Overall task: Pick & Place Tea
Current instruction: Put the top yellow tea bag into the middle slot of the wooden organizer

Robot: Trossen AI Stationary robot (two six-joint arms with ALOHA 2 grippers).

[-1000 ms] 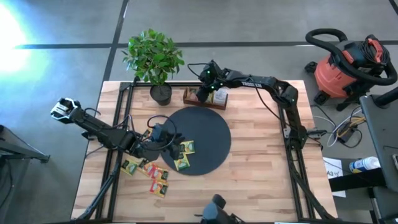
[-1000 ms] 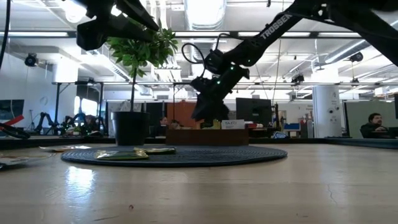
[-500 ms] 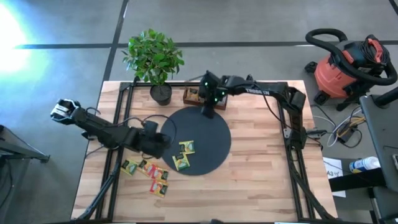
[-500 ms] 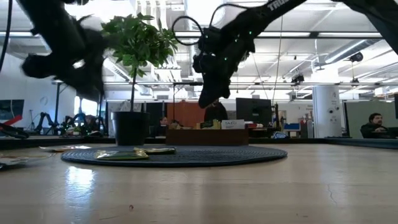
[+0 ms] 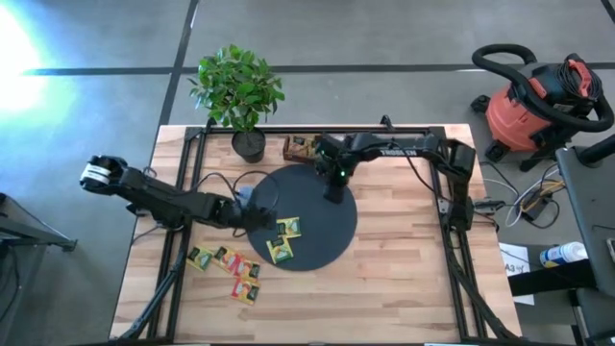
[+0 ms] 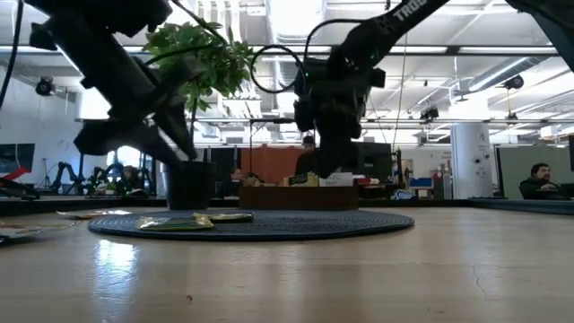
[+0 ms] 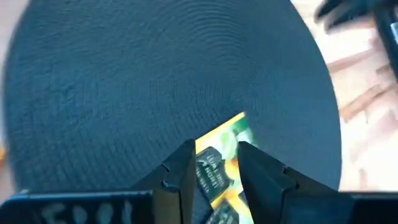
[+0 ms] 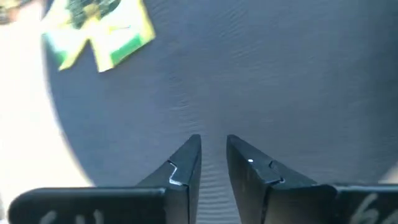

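Two yellow-green tea sachets (image 5: 284,237) lie flat on the left part of the black disc (image 5: 322,231). Several more sachets (image 5: 229,267) lie on the wooden table to the disc's near left. My left gripper (image 5: 256,215) hangs open over the disc's left edge, slanting down; in the left wrist view one sachet (image 7: 227,134) shows between its fingers, on the disc below them. My right gripper (image 5: 333,192) hangs over the disc's far part, its fingers (image 8: 186,162) a narrow gap apart with nothing between them.
The brown wooden tray (image 5: 303,146) stands at the far edge behind the disc, next to a potted plant (image 5: 240,91). A black frame rail (image 5: 192,183) runs along the table's left side. Bare wood lies to the right of the disc (image 5: 404,250).
My right gripper has left the wooden tray and gone toward the near edge, out over the disc's far part, tipping to point more steeply down. My left gripper has come down toward the disc's left edge and rolled. The sachets have stayed where they were.
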